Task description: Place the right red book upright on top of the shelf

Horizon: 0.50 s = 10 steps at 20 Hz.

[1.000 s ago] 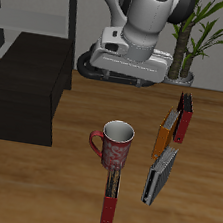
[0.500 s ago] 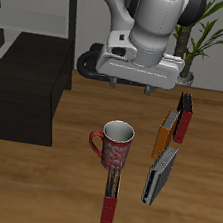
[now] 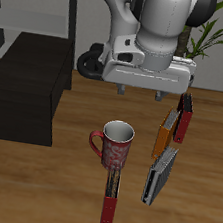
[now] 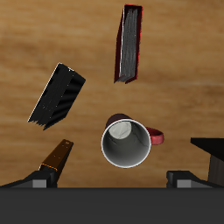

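The front red book (image 3: 111,197) lies flat, slim, dark-spined with yellowish marks.

The brown surface (image 3: 31,188) is showing a streaked wood grain with a dull, matt finish. The low, boxy black shelf (image 3: 26,89) is looking flat and matt, reflecting nothing. The round red patterned mug (image 3: 116,144) is appearing smooth like glazed ceramic, its pale inside (image 4: 125,143) softly shaded. The slim, long red book (image 3: 111,196) is showing a smooth cover and a dark spine strip. The robot arm's white and grey shell (image 3: 156,29) is gleaming like glossy moulded plastic, while the end effector (image 4: 122,178) is looking matt black.
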{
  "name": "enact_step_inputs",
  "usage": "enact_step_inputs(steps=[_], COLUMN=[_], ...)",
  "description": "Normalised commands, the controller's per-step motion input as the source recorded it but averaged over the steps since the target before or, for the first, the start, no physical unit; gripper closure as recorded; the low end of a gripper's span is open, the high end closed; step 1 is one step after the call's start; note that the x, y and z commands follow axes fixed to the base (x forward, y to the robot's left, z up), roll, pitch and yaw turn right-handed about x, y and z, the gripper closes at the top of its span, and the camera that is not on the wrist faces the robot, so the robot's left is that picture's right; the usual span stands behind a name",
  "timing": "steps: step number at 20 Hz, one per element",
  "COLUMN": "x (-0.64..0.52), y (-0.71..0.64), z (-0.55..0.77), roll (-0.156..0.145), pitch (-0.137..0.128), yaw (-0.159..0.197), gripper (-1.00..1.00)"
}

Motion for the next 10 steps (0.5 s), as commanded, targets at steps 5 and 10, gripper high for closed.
enact_step_inputs(steps=[5,10], x=[0.28,0.35], y=[0.0,-0.17], z=[0.04,-0.05], roll=[0.057,0.027], pitch=[-0.034,-0.041], yaw=[0.036,0.101], gripper=[-1.0,-1.0])
